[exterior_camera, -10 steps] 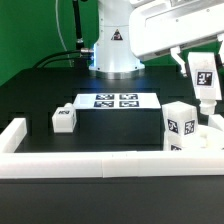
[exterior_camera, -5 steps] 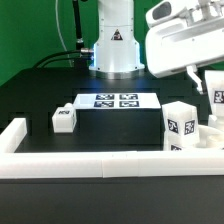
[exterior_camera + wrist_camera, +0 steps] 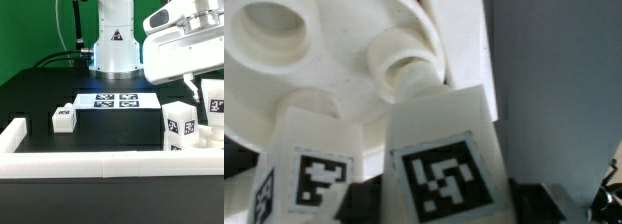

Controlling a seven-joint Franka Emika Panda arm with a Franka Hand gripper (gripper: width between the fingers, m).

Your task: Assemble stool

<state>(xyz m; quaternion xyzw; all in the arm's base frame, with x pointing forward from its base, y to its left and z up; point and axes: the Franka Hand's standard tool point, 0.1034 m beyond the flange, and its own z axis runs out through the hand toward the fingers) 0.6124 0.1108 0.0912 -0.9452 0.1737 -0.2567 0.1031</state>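
My gripper (image 3: 211, 88) is shut on a white tagged stool leg (image 3: 213, 102) and holds it upright over the round white seat (image 3: 196, 143) at the exterior view's right. A second leg (image 3: 180, 125) stands on the seat beside it. A third leg (image 3: 64, 118) lies loose on the black table at the left. In the wrist view the held leg (image 3: 441, 165) sits between my gripper's (image 3: 446, 200) dark fingers, its far end at an open socket (image 3: 407, 68) of the seat (image 3: 304, 75). The standing leg (image 3: 313, 160) is next to it.
The marker board (image 3: 115, 101) lies flat in front of the robot base (image 3: 117, 45). A long white border rail (image 3: 100, 164) runs along the table's front and turns up at the left (image 3: 13, 133). A second open socket (image 3: 269, 18) shows in the seat.
My gripper has moved down and to the exterior view's right with the leg, from above the seat to close over it. The other parts have not moved.
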